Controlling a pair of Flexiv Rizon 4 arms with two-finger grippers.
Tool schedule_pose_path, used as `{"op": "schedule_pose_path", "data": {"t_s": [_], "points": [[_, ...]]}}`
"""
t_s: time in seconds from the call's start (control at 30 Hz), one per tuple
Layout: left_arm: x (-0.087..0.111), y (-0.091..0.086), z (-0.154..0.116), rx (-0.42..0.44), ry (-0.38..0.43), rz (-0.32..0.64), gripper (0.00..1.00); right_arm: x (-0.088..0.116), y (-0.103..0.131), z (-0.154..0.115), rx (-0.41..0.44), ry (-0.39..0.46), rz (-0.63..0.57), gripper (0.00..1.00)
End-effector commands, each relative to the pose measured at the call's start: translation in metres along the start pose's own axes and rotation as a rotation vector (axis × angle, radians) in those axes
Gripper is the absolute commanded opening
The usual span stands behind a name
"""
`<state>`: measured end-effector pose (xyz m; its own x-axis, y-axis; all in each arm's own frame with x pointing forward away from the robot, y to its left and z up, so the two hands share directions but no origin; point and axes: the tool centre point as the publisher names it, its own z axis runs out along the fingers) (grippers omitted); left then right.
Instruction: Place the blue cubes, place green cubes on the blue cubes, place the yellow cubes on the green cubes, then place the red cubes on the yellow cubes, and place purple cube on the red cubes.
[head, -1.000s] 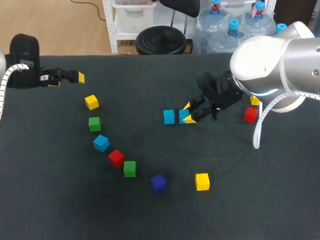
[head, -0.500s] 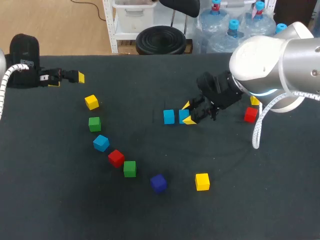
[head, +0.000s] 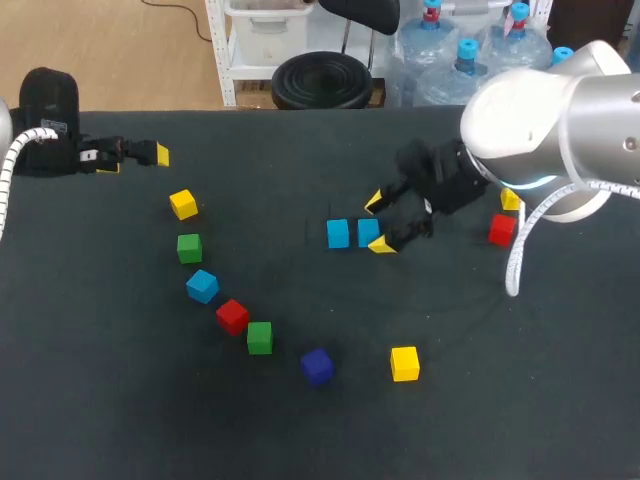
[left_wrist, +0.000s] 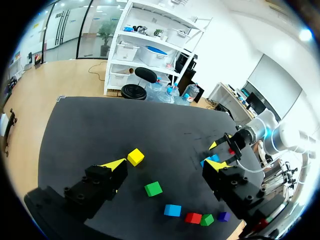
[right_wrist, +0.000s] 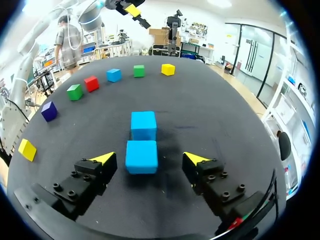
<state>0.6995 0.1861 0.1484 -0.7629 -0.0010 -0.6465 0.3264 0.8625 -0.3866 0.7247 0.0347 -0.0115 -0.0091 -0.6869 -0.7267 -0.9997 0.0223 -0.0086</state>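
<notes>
Our right gripper (right_wrist: 148, 158) stands wide open, holding nothing. One blue cube (right_wrist: 141, 156) lies between its fingers, touching neither. A second blue cube (right_wrist: 143, 125) lies just ahead of the first. Our left gripper (left_wrist: 165, 165), likewise open and empty, hovers well apart.

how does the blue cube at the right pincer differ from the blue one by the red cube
The rightmost blue cube sits inside the open right pincer; the left blue cube has none near. The rightmost one is squared beside another blue cube; the left one sits turned by the red cube. Same colour, size.
</notes>
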Motion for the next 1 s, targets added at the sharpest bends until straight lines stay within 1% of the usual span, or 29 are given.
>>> {"op": "schedule_pose_path", "data": {"t_s": [0.03, 0.13, 0.2, 0.4, 0.5, 0.6, 0.7, 0.83, 0.93, 1.0], "points": [[-0.001, -0.001, 0.0, -0.006, 0.005, -0.002, 1.0, 0.0, 0.002, -0.017, 0.026, 0.003, 0.012, 0.89], [-0.001, -0.001, 0.0, -0.006, 0.005, -0.002, 1.0, 0.001, -0.001, -0.031, 0.051, 0.0, 0.035, 0.94], [-0.001, -0.001, 0.0, -0.006, 0.005, -0.002, 1.0, 0.002, -0.002, -0.042, 0.071, -0.002, 0.052, 1.0], [-0.001, -0.001, 0.0, -0.006, 0.005, -0.002, 1.0, 0.007, -0.001, -0.078, 0.122, -0.013, 0.114, 1.0], [-0.001, -0.001, 0.0, -0.006, 0.005, -0.002, 1.0, 0.009, 0.001, -0.093, 0.132, -0.031, 0.15, 1.0], [-0.001, -0.001, 0.0, -0.006, 0.005, -0.002, 1.0, 0.009, 0.002, -0.109, 0.147, -0.067, 0.203, 1.0], [-0.001, -0.001, 0.0, -0.006, 0.005, -0.002, 1.0, 0.01, 0.001, -0.128, 0.155, -0.117, 0.28, 1.0], [-0.001, -0.001, 0.0, -0.006, 0.005, -0.002, 1.0, 0.015, 0.003, -0.153, 0.175, -0.171, 0.373, 1.0], [-0.001, -0.001, 0.0, -0.006, 0.005, -0.002, 1.0, 0.019, 0.011, -0.164, 0.191, -0.18, 0.383, 1.0], [-0.001, -0.001, 0.0, -0.006, 0.005, -0.002, 1.0, 0.022, 0.017, -0.169, 0.208, -0.171, 0.362, 1.0]]}}
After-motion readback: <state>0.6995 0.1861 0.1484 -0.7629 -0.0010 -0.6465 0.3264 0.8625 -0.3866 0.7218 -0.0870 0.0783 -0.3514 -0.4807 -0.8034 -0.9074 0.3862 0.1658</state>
